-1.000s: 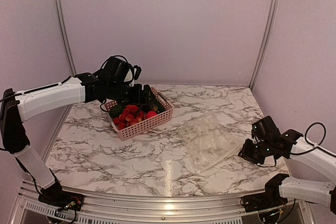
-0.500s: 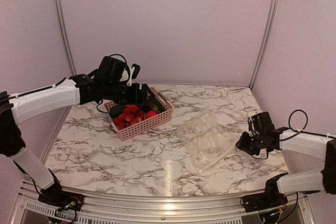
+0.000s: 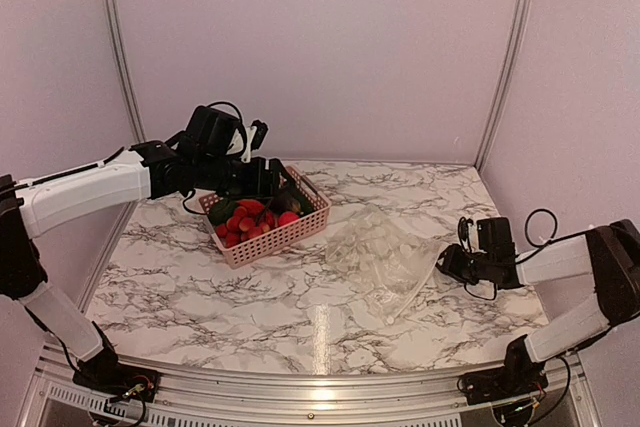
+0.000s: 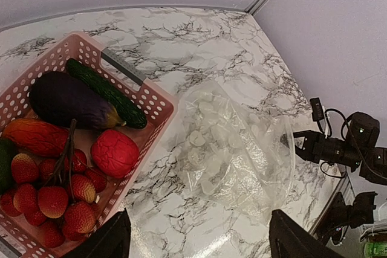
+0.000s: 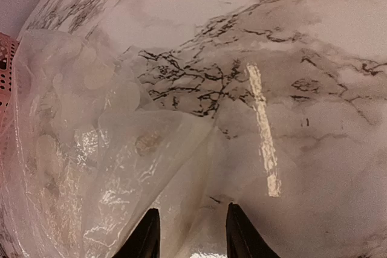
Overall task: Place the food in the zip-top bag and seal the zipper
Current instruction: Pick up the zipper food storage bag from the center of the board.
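Now the right end effector (image 3: 447, 265), jaws apart, has reached the three-o'clock edge of the zip-top bag (image 3: 385, 259); the left end effector (image 3: 262, 179) gapes above the food (image 3: 250, 219), nothing bagged.

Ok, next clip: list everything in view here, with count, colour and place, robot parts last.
table: one, white marble with dark veins, under everything
walls: pale lilac, around the table
basket: one, pink lattice, back left of the table
strawberries: roughly ten, red, in the basket
eggplant: one, dark purple, in the basket
cucumber: one, green, beside the eggplant
round piece: one, red, in the basket
long piece: one, orange-red, in the basket
zip-top bag: one, clear with white dots, on the table right of the basket, no food inside
left fingers: two, black, spread above the basket
right fingers: two, black, apart, low at the bag's right edge
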You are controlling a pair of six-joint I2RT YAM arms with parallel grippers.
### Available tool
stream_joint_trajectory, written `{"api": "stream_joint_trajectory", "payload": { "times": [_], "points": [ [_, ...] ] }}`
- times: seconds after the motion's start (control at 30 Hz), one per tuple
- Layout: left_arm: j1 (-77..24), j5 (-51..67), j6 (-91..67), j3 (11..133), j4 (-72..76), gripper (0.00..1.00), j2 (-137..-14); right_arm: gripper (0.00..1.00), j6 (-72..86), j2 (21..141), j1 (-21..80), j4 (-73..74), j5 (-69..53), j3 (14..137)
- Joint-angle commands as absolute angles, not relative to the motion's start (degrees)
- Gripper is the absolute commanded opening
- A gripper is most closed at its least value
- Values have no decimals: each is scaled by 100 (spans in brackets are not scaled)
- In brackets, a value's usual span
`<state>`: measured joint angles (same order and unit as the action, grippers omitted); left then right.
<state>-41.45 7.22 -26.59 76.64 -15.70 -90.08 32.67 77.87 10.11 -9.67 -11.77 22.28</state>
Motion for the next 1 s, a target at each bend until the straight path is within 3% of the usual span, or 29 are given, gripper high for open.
{"api": "stream_joint_trajectory", "payload": {
  "times": [0.0,0.17,0.3,0.57,0.7,0.97],
  "points": [
    [-4140,846,-2719,7635,-1481,80,-8734,29,2780,8372,947,-2848,-1957,2161],
    [-4148,880,-2818,7633,-1430,79,-8735,10,2626,8968,949,-3312,-2378,2474],
    [-4155,851,-2843,7617,-1307,78,-8736,0,2605,8336,1036,-2444,-2204,2796],
    [-4389,766,-2560,7786,-1241,76,-8821,0,1939,6660,2213,809,-440,4753],
    [-4751,511,-2344,8079,-1238,74,-8982,0,2067,6783,2862,2070,612,5947],
    [-5315,479,-2319,8703,-996,75,-9495,0,2026,7688,3904,2987,1268,7321]
  ]
}}
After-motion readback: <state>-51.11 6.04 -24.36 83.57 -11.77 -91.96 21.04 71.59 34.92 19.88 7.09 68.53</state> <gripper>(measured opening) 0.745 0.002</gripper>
